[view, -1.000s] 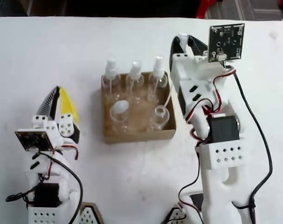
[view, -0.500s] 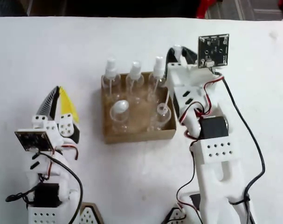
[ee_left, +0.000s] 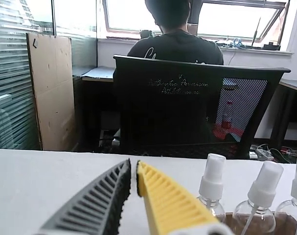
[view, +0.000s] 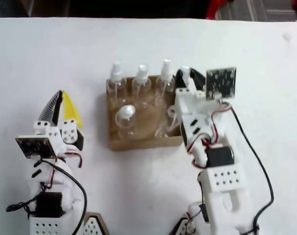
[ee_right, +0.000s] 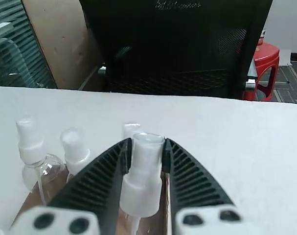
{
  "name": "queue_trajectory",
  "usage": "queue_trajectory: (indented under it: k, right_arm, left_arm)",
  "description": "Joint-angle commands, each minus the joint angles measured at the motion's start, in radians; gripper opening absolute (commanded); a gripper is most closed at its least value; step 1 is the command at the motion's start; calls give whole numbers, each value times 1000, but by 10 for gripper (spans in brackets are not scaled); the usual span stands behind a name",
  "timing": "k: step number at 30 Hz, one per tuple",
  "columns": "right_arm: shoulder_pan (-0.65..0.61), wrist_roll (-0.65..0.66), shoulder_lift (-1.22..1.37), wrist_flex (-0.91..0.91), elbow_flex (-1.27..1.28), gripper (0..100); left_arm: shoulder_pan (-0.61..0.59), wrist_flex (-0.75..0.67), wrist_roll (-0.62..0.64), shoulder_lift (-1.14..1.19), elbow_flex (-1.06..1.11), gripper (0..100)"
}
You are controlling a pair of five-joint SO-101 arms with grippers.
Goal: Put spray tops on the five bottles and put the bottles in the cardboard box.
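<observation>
While the right claw pinches a spray top by the cardboard box, the left claw sits pressed together.

No text can be read with certainty. Pale lettering shows through the mesh back of the black chair, but it is too faint to make out. A leaning cardboard sheet carries one small dark mark near its upper corner. The circuit board has tiny markings, too small to tell. The bottles, the spray top and the cardboard box show no legible print.
</observation>
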Motion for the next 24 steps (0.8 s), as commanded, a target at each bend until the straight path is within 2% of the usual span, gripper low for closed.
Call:
queue_trajectory:
  k: [1, 6, 11, 24]
  right_arm:
    - [-22, -11, -163, -30, 89, 15]
    - [-97, -3, -337, -35, 233, 15]
    - [-110, -3, -443, -38, 321, 15]
    - [-110, -3, -453, -130, 423, 15]
  left_arm:
    - [10, -26, -12, 1, -6, 28]
    - [10, -26, -12, 1, -6, 28]
    - [10, -26, -12, 1, -6, 28]
    - [10, -26, -12, 1, -6, 28]
